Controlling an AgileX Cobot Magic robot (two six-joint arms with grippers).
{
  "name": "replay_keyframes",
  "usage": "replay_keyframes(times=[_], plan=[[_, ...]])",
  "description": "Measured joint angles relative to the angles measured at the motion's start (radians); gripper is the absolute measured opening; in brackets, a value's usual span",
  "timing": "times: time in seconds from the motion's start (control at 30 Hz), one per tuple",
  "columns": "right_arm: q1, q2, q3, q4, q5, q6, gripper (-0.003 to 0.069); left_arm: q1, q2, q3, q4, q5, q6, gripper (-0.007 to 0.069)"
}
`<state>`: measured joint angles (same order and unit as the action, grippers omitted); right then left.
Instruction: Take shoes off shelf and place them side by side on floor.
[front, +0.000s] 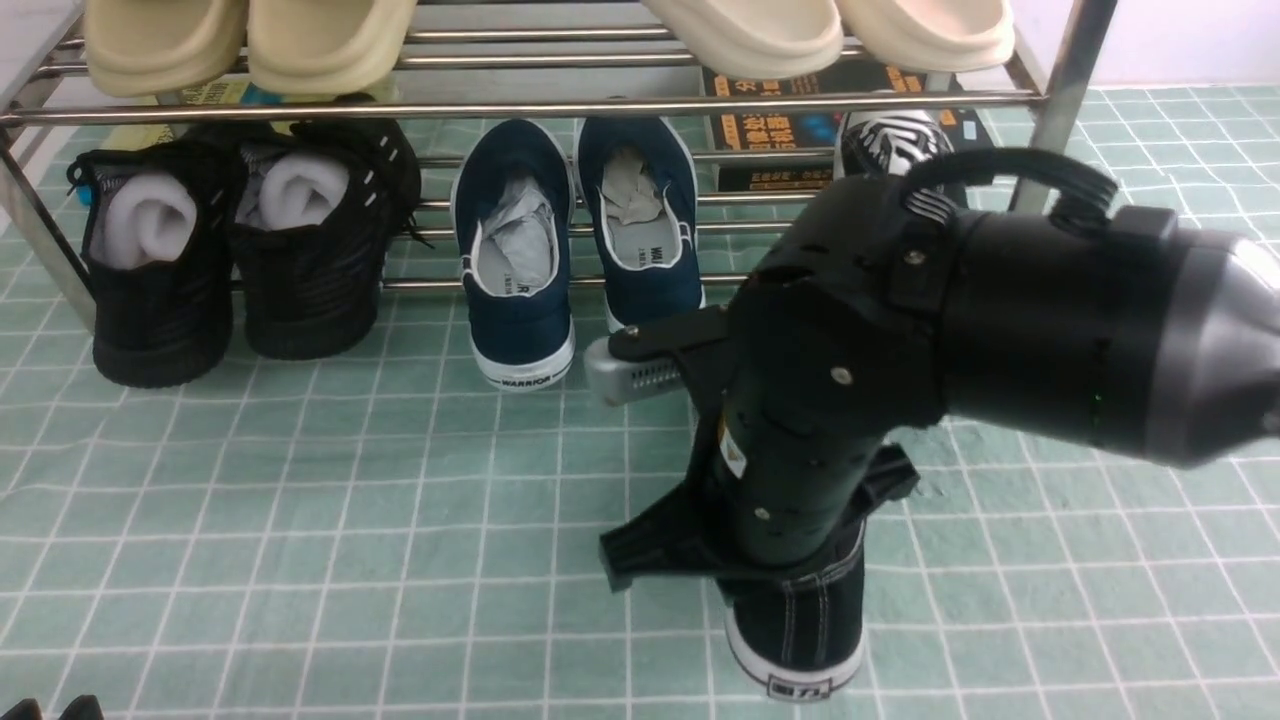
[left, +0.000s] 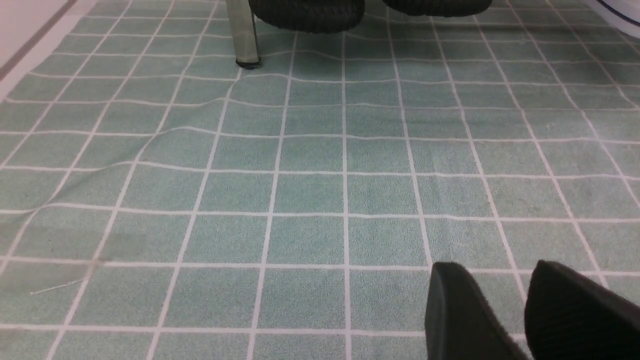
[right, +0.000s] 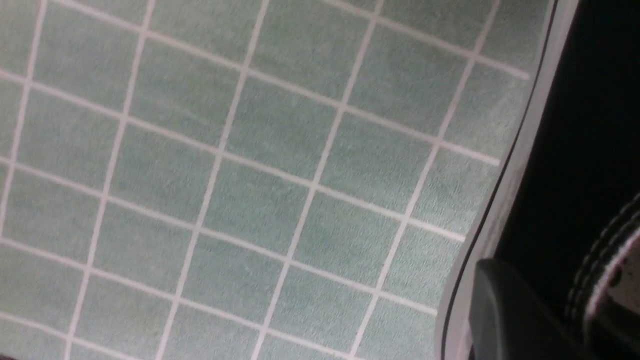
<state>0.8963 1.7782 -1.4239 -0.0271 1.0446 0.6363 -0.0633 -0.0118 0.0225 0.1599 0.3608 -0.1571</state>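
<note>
One black canvas shoe (front: 800, 620) stands on the pale green floor (front: 300, 500) at the near right, its white-edged heel toward me. My right gripper (right: 545, 310) is shut on its side wall: one finger (right: 500, 310) lies outside the black canvas (right: 590, 150), by the white stitching. In the front view the right wrist hides most of the shoe. A black shape with white lacing (front: 895, 140), likely the second shoe, sits on the chrome shelf (front: 500, 108) behind the arm. My left gripper (left: 500, 300) hovers low over the mat, open and empty.
Black mesh shoes (front: 160, 290) and navy slip-ons (front: 515, 260) stand at the shelf's lower tier. Beige slippers (front: 250, 40) lie on the upper tier, books (front: 780, 130) on the lower one. A shelf post (left: 242, 35) stands on the wrinkled mat.
</note>
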Motion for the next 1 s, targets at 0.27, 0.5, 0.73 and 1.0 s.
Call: replay_keyframes(times=[0.27, 0.5, 0.73, 1.0], plan=[[-0.053, 0.042, 0.000, -0.007, -0.009, 0.002, 0.0044, 0.000, 0.000, 0.000, 0.000, 0.000, 0.000, 0.0239], [-0.075, 0.081, 0.000, -0.023, -0.031, 0.002, 0.0074, 0.000, 0.000, 0.000, 0.000, 0.000, 0.000, 0.0239], [-0.075, 0.081, -0.017, -0.021, 0.009, -0.021, 0.0226, 0.000, 0.000, 0.000, 0.000, 0.000, 0.000, 0.0239], [-0.079, 0.071, -0.238, -0.007, 0.171, -0.256, 0.0325, 0.000, 0.000, 0.000, 0.000, 0.000, 0.000, 0.0239]])
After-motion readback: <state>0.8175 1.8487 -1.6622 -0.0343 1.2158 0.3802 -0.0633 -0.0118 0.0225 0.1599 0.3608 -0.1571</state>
